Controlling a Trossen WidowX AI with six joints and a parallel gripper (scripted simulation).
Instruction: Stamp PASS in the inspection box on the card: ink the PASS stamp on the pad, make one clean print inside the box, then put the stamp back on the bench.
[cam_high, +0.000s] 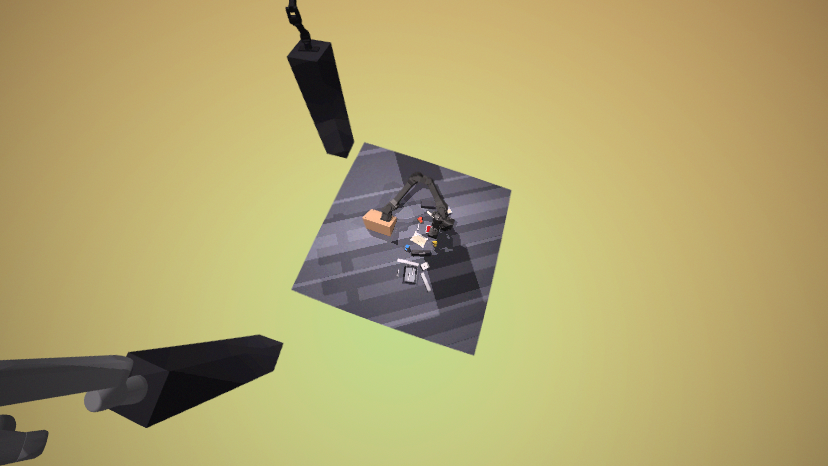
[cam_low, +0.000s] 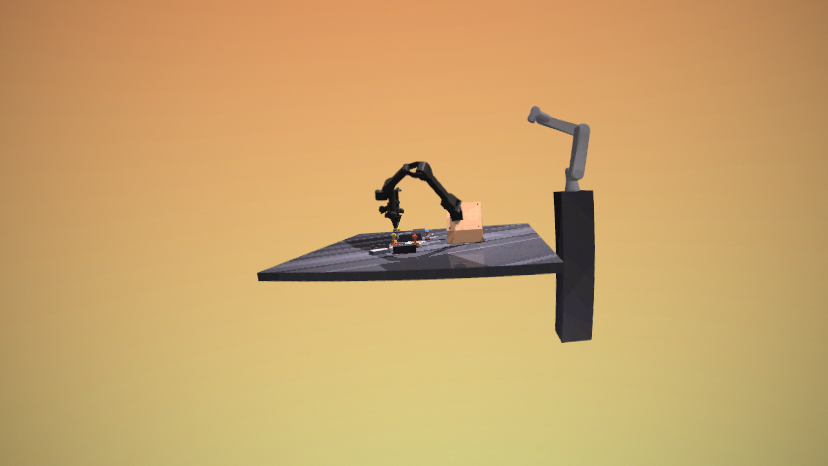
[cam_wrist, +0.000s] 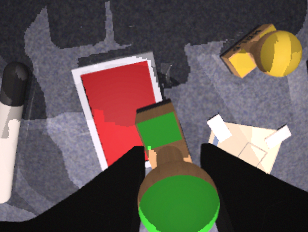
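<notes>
My gripper (cam_wrist: 173, 155) (cam_low: 396, 227) is shut on a wooden stamp with a green round knob (cam_wrist: 179, 202) and a green patch on its block. The stamp's underside is hidden, and no word on it can be read. The red ink pad (cam_wrist: 117, 105) (cam_high: 428, 229) in its white frame lies below; the stamp overlaps its right side in the wrist view, and the height between them is hard to tell. The cream card (cam_wrist: 250, 135) (cam_high: 418, 239) lies to the right in the wrist view, with white tape at its corners and a thin box outline. No print shows on the visible part.
A yellow-knobbed stamp (cam_wrist: 281, 52) (cam_high: 434, 243) lies near the card. Red (cam_high: 420, 219) and blue (cam_high: 407, 247) knobs also show. A black-capped white marker (cam_wrist: 9, 150) lies left of the pad. A grey tray (cam_high: 410, 274) and an orange box (cam_high: 379, 222) under the arm's base are farther off.
</notes>
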